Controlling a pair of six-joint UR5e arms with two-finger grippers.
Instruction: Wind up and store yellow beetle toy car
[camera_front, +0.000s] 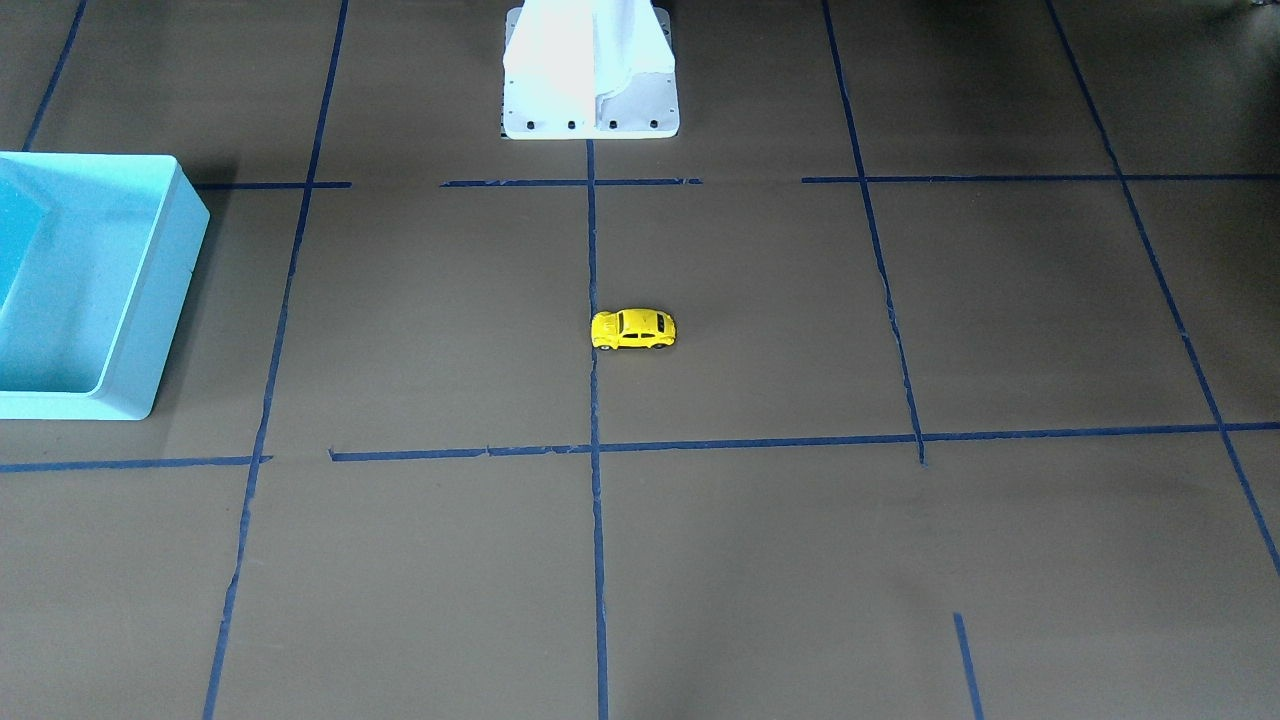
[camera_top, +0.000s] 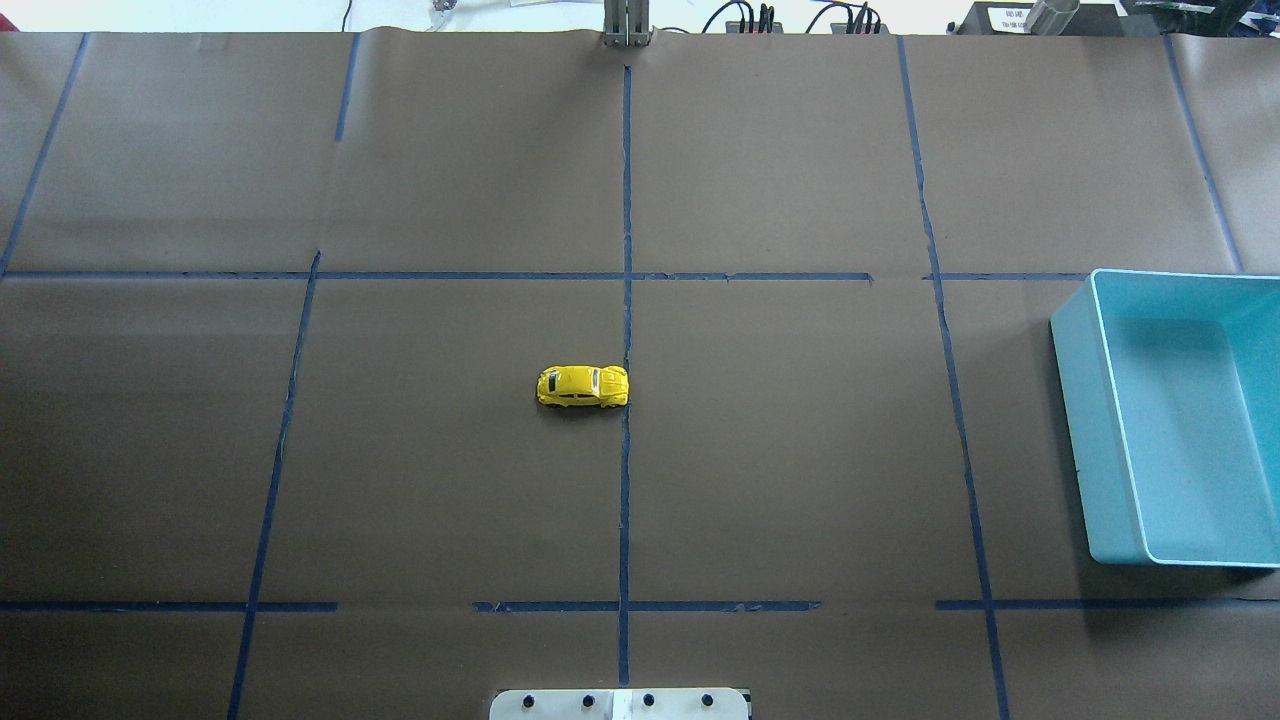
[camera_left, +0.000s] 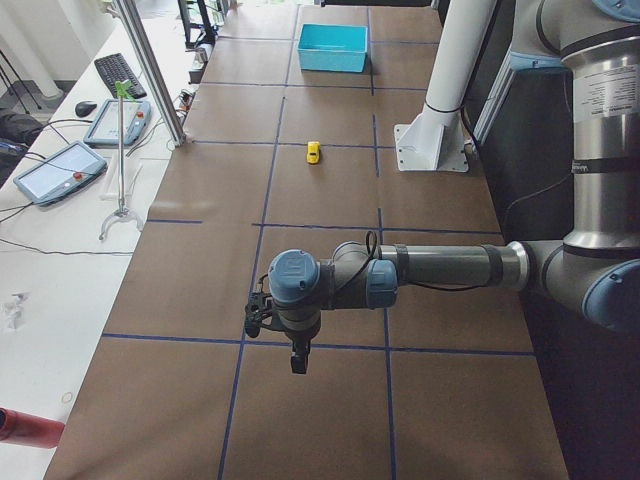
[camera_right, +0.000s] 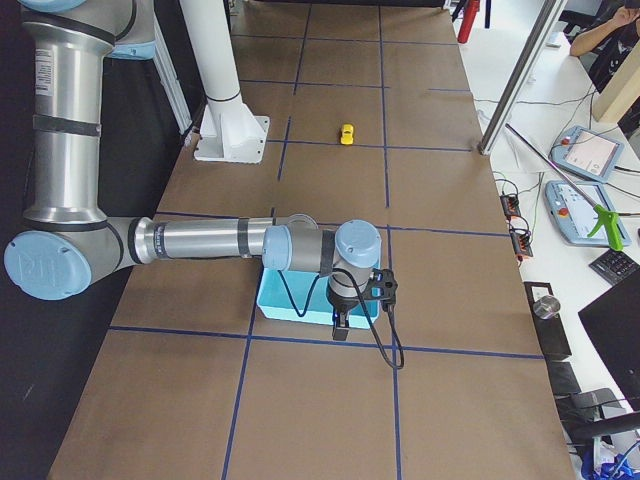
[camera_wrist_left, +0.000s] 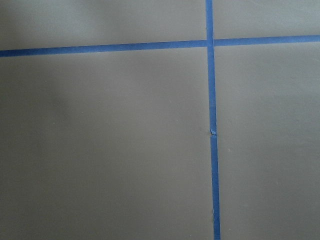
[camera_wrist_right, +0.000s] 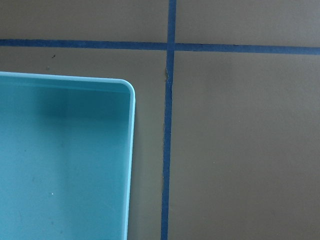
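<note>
The yellow beetle toy car (camera_front: 633, 329) stands alone on its wheels at the table's middle, beside the centre tape line; it also shows in the overhead view (camera_top: 583, 386) and both side views (camera_left: 313, 151) (camera_right: 347, 133). The light blue bin (camera_top: 1075, 430) sits empty at the table's right end. My left gripper (camera_left: 298, 360) hangs above the table's left end, far from the car. My right gripper (camera_right: 338, 325) hangs over the bin's corner (camera_wrist_right: 131, 150). Both show only in the side views, so I cannot tell whether they are open or shut.
Brown paper with blue tape lines (camera_top: 626, 250) covers the table. The robot's white base plate (camera_front: 590, 110) stands at the near-middle edge. Tablets and a keyboard (camera_left: 118, 72) lie on the white side table beyond the far edge.
</note>
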